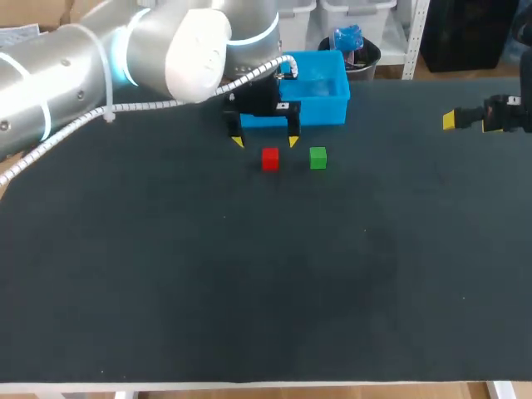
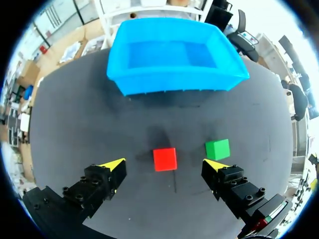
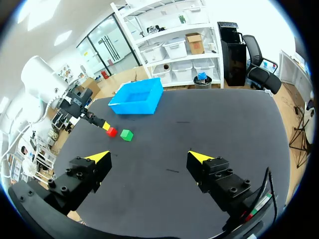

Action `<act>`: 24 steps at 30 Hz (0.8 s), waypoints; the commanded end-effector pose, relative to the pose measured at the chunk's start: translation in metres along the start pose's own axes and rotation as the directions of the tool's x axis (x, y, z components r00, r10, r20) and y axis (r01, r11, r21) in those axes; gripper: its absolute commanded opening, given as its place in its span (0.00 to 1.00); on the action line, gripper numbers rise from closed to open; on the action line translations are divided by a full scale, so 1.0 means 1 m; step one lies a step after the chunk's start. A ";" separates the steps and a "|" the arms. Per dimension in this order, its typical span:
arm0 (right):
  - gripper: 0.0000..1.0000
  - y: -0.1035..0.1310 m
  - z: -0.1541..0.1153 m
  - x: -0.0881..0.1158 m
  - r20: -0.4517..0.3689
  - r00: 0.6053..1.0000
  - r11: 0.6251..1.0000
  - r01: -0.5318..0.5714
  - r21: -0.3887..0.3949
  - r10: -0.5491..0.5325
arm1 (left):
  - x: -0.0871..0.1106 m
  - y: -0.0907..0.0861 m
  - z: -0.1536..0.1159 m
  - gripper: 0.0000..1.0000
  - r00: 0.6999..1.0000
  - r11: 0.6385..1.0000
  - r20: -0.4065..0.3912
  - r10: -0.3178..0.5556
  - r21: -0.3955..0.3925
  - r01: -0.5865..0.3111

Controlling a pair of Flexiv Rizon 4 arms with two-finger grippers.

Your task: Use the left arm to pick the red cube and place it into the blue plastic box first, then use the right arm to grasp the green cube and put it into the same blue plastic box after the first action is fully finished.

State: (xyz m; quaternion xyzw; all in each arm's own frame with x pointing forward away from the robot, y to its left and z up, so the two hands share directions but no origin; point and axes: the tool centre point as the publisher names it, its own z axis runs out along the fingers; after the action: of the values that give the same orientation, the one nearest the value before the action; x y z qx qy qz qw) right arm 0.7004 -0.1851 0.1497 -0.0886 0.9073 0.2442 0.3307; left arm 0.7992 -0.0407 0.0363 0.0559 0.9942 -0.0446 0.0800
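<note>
The red cube (image 1: 270, 158) rests on the black table with the green cube (image 1: 317, 157) just to its right. Behind them stands the blue plastic box (image 1: 320, 87), empty inside (image 2: 172, 55). My left gripper (image 1: 264, 141) hovers open above the red cube; in the left wrist view the red cube (image 2: 164, 159) lies between and slightly ahead of the yellow tips (image 2: 164, 164), untouched, and the green cube (image 2: 218, 149) sits by one fingertip. My right gripper (image 1: 453, 120) stays open at the far right, holding nothing; its wrist view (image 3: 149, 158) shows the red cube (image 3: 111, 131), green cube (image 3: 126, 135) and box (image 3: 138, 98) far ahead.
The black table (image 1: 266, 283) stretches wide in front of the cubes. A white cable runs along my left arm (image 1: 125, 50) above the table's back left.
</note>
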 end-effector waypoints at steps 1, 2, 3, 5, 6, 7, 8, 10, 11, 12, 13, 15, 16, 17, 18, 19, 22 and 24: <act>1.00 0.000 0.000 0.000 0.000 1.000 1.000 0.001 0.001 -0.001 | -0.004 -0.003 0.008 1.00 1.000 1.000 -0.010 -0.010 -0.012 0.010; 1.00 0.000 0.000 0.000 0.000 1.000 1.000 0.001 0.001 -0.001 | -0.003 -0.003 0.009 1.00 1.000 1.000 -0.013 -0.015 -0.014 0.015; 1.00 0.000 0.000 0.000 0.000 1.000 1.000 0.001 0.001 -0.001 | -0.003 -0.002 0.011 1.00 1.000 1.000 -0.012 -0.019 -0.017 0.018; 1.00 0.000 0.000 0.000 0.000 1.000 1.000 0.001 0.001 -0.001 | -0.001 -0.002 0.013 1.00 1.000 0.999 -0.013 -0.020 -0.026 0.020; 1.00 0.000 0.000 0.000 0.000 1.000 1.000 0.001 0.001 -0.001 | 0.000 -0.003 0.015 1.00 1.000 0.999 -0.014 -0.018 -0.031 0.017; 1.00 0.000 0.000 0.000 0.000 1.000 1.000 0.001 0.001 -0.001 | 0.001 -0.003 0.017 1.00 1.000 0.999 -0.016 -0.018 -0.032 0.017; 1.00 0.000 0.000 0.000 0.000 1.000 1.000 0.001 0.001 -0.001 | 0.002 -0.003 0.018 1.00 1.000 0.999 -0.017 -0.018 -0.033 0.018; 1.00 0.000 0.000 0.000 0.000 1.000 1.000 0.001 0.001 -0.001 | 0.004 -0.003 0.019 1.00 1.000 0.999 -0.017 -0.016 -0.046 0.015; 1.00 0.000 0.000 0.000 0.000 1.000 1.000 0.001 0.001 -0.001 | 0.005 -0.003 0.020 1.00 0.999 0.999 -0.023 -0.024 -0.021 0.024; 1.00 0.000 0.000 0.000 0.000 1.000 1.000 0.001 0.001 -0.001 | 0.006 -0.003 0.022 1.00 0.999 0.999 -0.029 -0.022 -0.040 0.021; 1.00 0.000 0.000 0.000 0.000 1.000 1.000 0.001 0.001 -0.001 | 0.006 -0.003 0.023 1.00 1.000 0.999 -0.022 -0.015 -0.050 0.014; 1.00 0.000 0.000 0.000 0.000 1.000 1.000 0.001 0.001 -0.001 | 0.008 -0.003 0.025 1.00 1.000 0.999 -0.023 -0.015 -0.048 0.014; 1.00 0.000 0.000 0.000 0.000 1.000 1.000 0.001 0.001 -0.001 | 0.009 -0.003 0.025 1.00 1.000 0.999 -0.023 -0.015 -0.048 0.014; 1.00 0.000 0.000 0.000 0.000 1.000 1.000 0.001 0.001 -0.001 | 0.009 -0.003 0.026 1.00 0.999 0.999 -0.025 -0.020 -0.035 0.019; 1.00 0.000 0.000 0.000 0.000 1.000 1.000 0.001 0.001 -0.001 | 0.009 -0.003 0.026 1.00 1.000 0.999 -0.024 -0.021 -0.034 0.020; 1.00 0.000 0.000 0.000 0.000 1.000 1.000 0.001 0.001 -0.001 | 0.010 -0.003 0.027 1.00 0.999 0.999 -0.023 -0.023 -0.045 0.021; 1.00 0.000 0.000 0.000 0.000 1.000 1.000 0.001 0.001 -0.001 | 0.012 -0.002 0.028 1.00 0.999 0.999 -0.021 -0.026 -0.046 0.025; 1.00 0.000 0.000 0.000 0.000 1.000 1.000 0.001 0.001 -0.001 | 0.012 -0.001 0.030 1.00 0.999 0.998 -0.019 -0.027 -0.050 0.026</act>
State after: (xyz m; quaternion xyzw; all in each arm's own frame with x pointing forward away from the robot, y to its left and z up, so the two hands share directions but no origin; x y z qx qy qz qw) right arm 0.7004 -0.1851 0.1497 -0.0886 0.9073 0.2442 0.3307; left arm 0.7927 -0.0432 0.0063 0.0425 0.9965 -0.0208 0.0688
